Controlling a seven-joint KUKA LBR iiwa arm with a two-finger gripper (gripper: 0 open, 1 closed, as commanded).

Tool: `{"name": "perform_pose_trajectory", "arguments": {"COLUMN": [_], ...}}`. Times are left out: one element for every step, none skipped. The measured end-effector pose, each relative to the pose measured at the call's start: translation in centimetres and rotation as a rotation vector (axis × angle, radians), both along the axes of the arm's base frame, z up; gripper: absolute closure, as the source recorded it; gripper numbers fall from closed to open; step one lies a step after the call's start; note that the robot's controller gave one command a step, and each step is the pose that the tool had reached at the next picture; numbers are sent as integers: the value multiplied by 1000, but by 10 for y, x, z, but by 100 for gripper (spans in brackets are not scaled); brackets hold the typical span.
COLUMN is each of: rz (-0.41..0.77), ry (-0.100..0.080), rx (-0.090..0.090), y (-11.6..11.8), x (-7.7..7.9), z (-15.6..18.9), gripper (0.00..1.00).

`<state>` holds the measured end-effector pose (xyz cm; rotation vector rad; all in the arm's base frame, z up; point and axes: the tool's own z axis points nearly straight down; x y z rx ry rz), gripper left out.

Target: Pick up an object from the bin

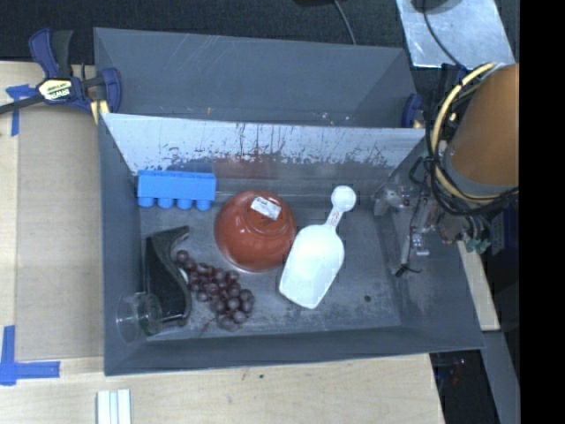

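My gripper hangs over the right side of the bin, close to the right wall, above bare floor. Nearest to it, on its left, lies a white plastic scoop with its round handle end pointing to the back. Left of the scoop sits a red bowl turned upside down, with a white sticker on its base. The gripper is well apart from both, and I see nothing held in it.
A blue block with round studs lies at the back left. A bunch of dark grapes, a black object and a clear cup on its side crowd the front left corner.
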<state>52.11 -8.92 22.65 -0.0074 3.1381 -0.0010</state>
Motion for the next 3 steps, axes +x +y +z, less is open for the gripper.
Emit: {"name": "perform_pose_trajectory", "arguments": {"rz": [26,140,186], "ry": [-8,-10,-13], "rx": [-3,-5,1], "y": [11,3,57], "x": [4,-23,15], "z": [-16,-60,-94], "gripper": [0,0,0]}}
